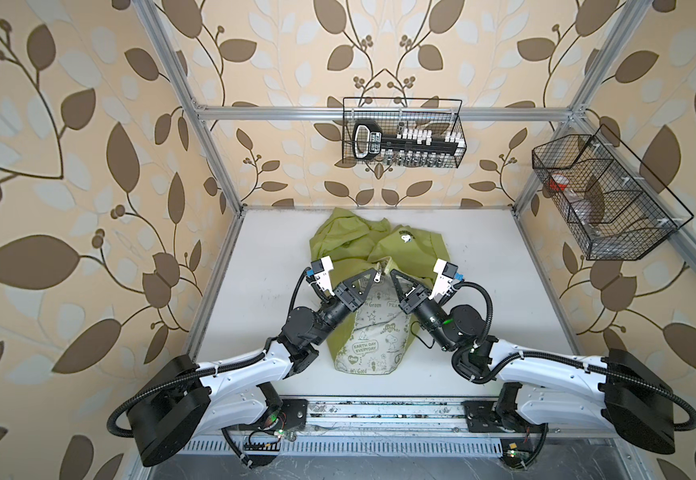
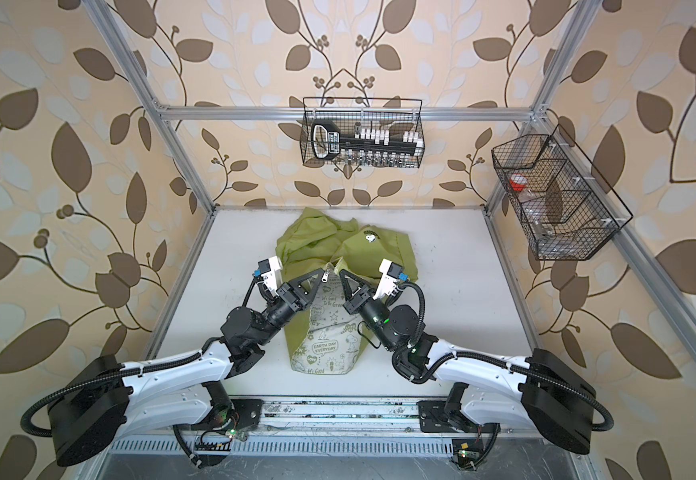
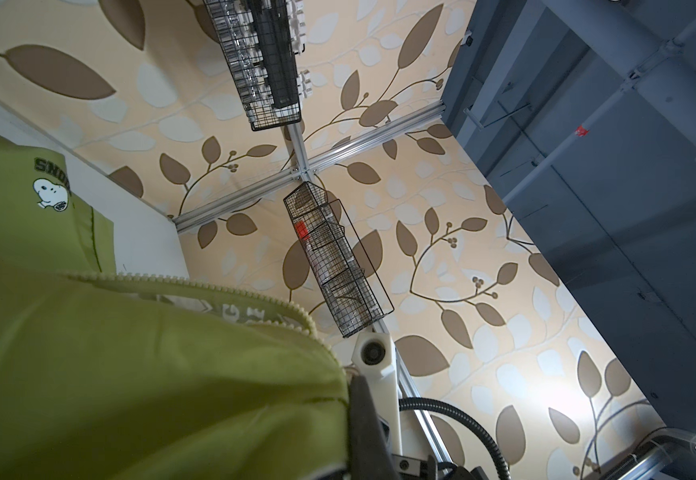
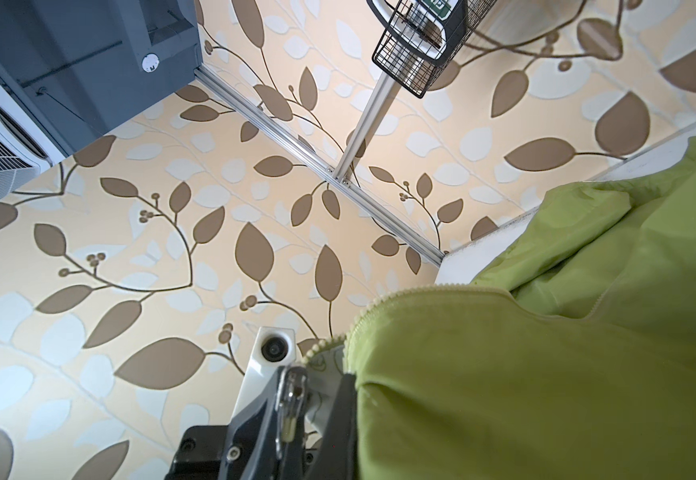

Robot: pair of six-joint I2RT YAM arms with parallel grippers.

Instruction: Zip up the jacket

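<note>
Top views both show the two arms reaching inward from their bases on the front rail (image 1: 379,409) over a white table (image 1: 263,257). Between the arms, at the middle of the table, lies the lime-green jacket (image 1: 348,243). Its near end lies spread open with the white doodle-printed lining (image 1: 373,332) facing up. Its far part is bunched toward the back wall, with a small Snoopy print (image 1: 408,237) on top.

The left gripper (image 1: 373,271) and the right gripper (image 1: 393,273) point at each other, tips just apart, where the open front narrows. Both pincers are fully closed, and each nips one front edge of the jacket, with the cloth raised there. The metal zipper pull (image 1: 378,275) hangs between the two tips, just beside the left one.

Seen from the left wrist, green cloth edged with pale zipper teeth (image 3: 230,287) covers that gripper's own fingertips. The right wrist view is much the same, with its own row of teeth (image 4: 369,307). There the pull (image 4: 290,392) lies against a finger of the opposite gripper.

Farther off, a wire basket (image 1: 400,99) hangs from the back frame bar and holds a black-handled rack (image 1: 365,139) of small white and metal pieces. A second wire basket (image 1: 629,245), divided into compartments, hangs on the right frame with a red-topped item (image 1: 560,183) in its far compartment.
</note>
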